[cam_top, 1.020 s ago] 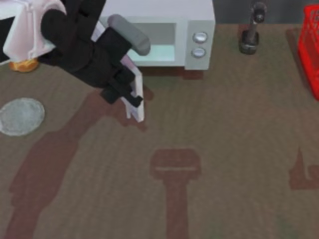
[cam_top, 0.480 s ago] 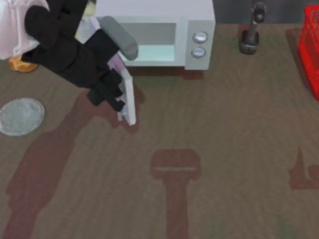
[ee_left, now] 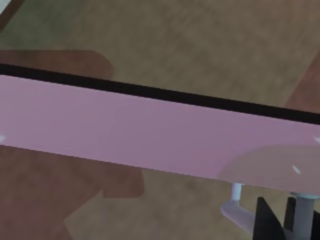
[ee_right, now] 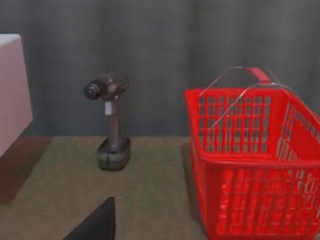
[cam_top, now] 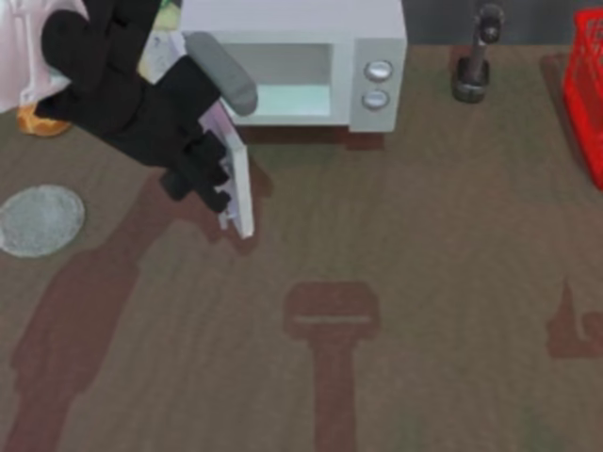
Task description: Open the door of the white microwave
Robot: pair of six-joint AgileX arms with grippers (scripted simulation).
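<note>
Microwave: the white microwave (cam_top: 301, 38) stands at the far edge of the table, left of centre, its pale inside open to view and two round silver knobs (cam_top: 377, 83) on the right part of its front.
Door: the door (cam_top: 241, 184) is swung well out from the left side of the microwave, seen edge-on from above as a thin white strip that reaches toward the near side; in the left wrist view it crosses the picture as a broad pinkish band (ee_left: 150, 130) with a dark edge.
Left gripper: the left gripper (cam_top: 212, 179) is at the left face of the door, near its free end; its black fingers touch the door, but whether they are clamped on it or only pressed against it I cannot tell.
Right gripper: not seen from above; only a dark tip (ee_right: 97, 225) shows in its own wrist view, so how its jaws stand I cannot tell.
Drill: a grey drill (cam_top: 474, 58) stands upright to the right of the microwave, at the far edge.
Basket: a red basket (cam_top: 586, 104) sits at the far right edge of the table.
Plate: a grey round plate (cam_top: 40, 219) lies at the left, well apart from the door.
Orange thing: a small orange thing (cam_top: 40, 122) lies far left, partly under the left arm.
</note>
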